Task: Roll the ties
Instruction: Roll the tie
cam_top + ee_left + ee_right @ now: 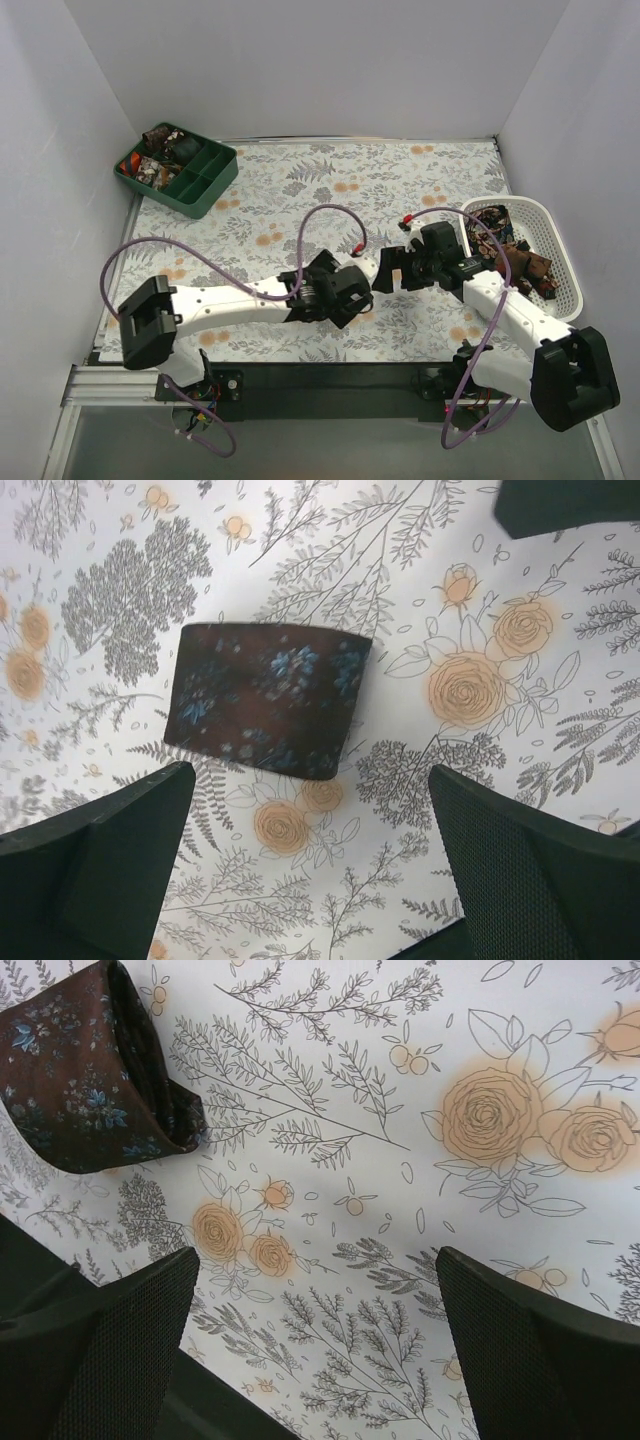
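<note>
The rolled tie (268, 698) lies on the worktop (420, 560) below the left tool (310, 790), whose jaws gape wide and empty. The right tool (317, 1260) is likewise wide, beside it. A careless pinch could unroll it, or the close-set tools could collide.

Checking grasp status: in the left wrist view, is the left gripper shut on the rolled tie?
No, the left gripper stands wide open, and the rolled tie lies untouched on the tablecloth beyond it.
</note>
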Available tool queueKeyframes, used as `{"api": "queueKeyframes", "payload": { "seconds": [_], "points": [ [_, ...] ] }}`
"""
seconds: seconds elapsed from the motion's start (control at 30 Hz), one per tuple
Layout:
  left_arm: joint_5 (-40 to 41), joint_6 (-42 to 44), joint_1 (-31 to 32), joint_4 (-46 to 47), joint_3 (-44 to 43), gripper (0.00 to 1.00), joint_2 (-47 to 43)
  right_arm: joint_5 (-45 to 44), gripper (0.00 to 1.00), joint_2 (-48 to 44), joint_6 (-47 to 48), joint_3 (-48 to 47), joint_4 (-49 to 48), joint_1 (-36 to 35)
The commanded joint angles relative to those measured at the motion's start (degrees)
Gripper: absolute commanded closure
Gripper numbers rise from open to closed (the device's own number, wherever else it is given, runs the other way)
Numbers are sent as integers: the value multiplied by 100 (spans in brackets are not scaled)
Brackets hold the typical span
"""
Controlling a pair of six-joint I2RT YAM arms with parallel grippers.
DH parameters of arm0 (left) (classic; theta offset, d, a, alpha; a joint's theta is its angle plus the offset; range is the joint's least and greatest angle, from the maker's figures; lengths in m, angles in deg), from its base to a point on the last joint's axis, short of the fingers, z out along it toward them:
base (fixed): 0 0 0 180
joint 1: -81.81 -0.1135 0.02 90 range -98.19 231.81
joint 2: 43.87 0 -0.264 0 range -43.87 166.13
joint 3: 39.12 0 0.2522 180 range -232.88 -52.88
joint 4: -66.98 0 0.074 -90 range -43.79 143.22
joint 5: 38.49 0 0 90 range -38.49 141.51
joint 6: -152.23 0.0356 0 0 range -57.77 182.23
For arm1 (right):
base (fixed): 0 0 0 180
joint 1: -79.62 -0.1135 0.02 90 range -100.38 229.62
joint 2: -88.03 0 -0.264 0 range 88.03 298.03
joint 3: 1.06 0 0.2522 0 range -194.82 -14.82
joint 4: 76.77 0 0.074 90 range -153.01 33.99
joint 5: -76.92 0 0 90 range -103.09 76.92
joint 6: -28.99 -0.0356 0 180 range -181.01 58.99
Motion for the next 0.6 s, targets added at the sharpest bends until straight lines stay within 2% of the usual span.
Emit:
{"api": "queueKeyframes", "payload": {
  "seconds": [0.0, 0.2, 0.33, 0.57],
  "points": [
    [844, 510, 284, -761, -575, 2, 639, -306, 9, -226, 113, -283, 221, 63],
    [1330, 589, 337, -1114, -1068, 2, 1360, -482, 6, -472, 131, -292, 432, 160],
    [1567, 686, 337, -1105, -1112, 4, 1553, -578, 5, -621, 140, -248, 538, 230],
    [1532, 844, 337, -745, -963, 5, 1756, -657, 5, -710, 166, -204, 661, 292]
  ]
}}
